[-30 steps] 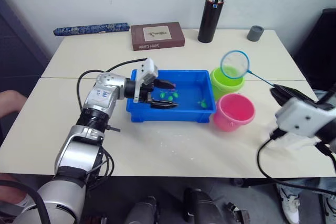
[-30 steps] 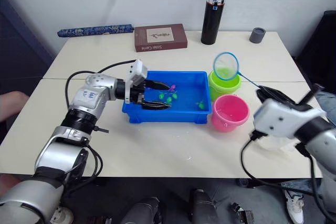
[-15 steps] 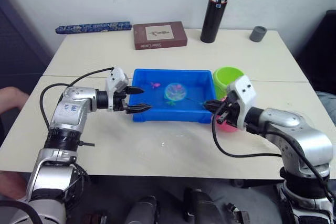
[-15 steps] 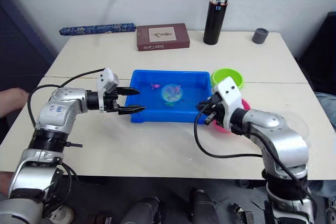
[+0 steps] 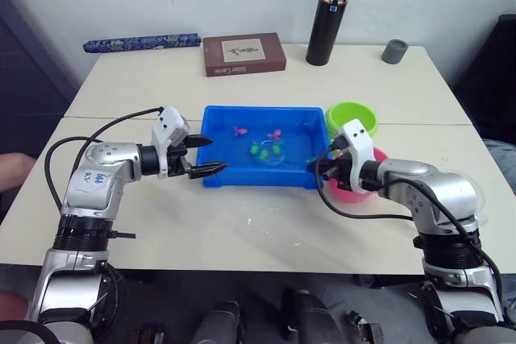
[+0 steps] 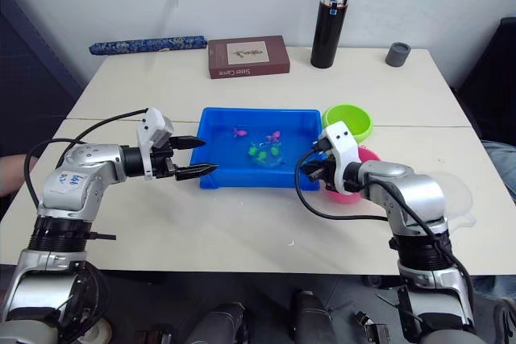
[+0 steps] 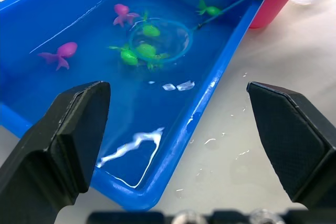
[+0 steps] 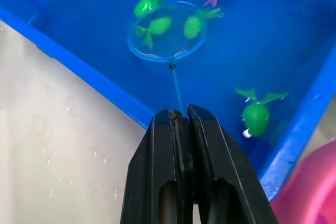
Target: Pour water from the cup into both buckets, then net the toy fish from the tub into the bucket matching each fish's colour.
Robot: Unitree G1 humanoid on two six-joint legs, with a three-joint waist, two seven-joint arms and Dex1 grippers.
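- Pale bench [image 5: 242,231], wet spots near the blue tub [image 5: 218,176]; white wall behind.
- Right hand [image 8: 178,116] pinches the net [image 8: 167,38], hoop sunk among green fish [image 8: 157,25].
- Left hand [image 5: 208,155] gapes wide, empty, at the tub's end.

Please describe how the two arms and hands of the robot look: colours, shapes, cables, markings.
Both arms are silver-grey metal with rounded shells and black ribbed joints. A loose black cable loops along each one. Each wrist carries a small white box. The left hand and the right hand each have two black tapered fingers. The left forearm bears small blue handwritten marks.
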